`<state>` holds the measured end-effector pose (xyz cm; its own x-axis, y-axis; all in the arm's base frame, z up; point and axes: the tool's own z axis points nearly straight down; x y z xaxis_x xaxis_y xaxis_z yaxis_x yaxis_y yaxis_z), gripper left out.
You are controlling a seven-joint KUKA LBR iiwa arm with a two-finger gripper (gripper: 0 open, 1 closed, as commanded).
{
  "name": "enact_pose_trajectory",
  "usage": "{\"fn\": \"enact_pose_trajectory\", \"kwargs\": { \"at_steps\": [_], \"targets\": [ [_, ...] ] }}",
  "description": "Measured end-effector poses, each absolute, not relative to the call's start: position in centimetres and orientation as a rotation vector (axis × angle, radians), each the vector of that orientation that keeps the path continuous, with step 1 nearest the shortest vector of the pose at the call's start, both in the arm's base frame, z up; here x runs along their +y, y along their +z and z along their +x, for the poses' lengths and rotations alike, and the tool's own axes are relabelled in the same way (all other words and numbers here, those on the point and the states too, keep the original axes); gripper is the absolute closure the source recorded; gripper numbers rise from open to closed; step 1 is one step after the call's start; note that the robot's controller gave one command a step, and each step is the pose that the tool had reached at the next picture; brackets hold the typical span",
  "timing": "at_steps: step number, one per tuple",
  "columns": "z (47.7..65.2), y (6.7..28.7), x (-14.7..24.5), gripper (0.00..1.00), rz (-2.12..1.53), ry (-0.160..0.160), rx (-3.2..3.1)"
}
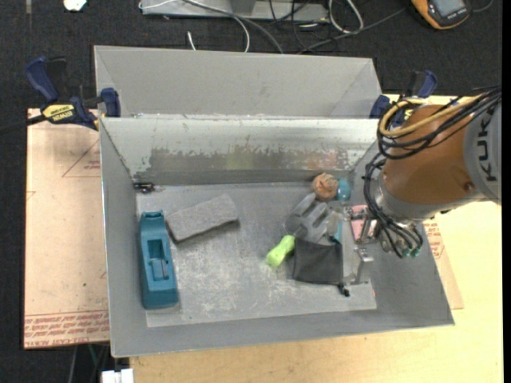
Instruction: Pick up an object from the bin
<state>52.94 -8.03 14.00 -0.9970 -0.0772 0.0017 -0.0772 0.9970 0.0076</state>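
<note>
In the grey bin [239, 298], toward its 4 o'clock corner, the gripper [353, 271] hangs low. A black folded cloth [318, 263] lies just beside it at 9 o'clock, and a small green piece [280, 251] lies further the same way. Whether the gripper is open or closed, I cannot tell.

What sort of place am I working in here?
Probably a robotics lab's bin-picking test cell: a grey metal bin, the robot arm reaching into it, and loose cables on the dark floor behind.
</note>
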Motion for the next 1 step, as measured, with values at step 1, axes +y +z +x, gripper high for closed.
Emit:
{"fn": "enact_pose_trajectory", "kwargs": {
  "at_steps": [1],
  "targets": [
    [51.69,11.74,-7.57,0.0,0.182,-0.013,-3.136]
  ]
}}
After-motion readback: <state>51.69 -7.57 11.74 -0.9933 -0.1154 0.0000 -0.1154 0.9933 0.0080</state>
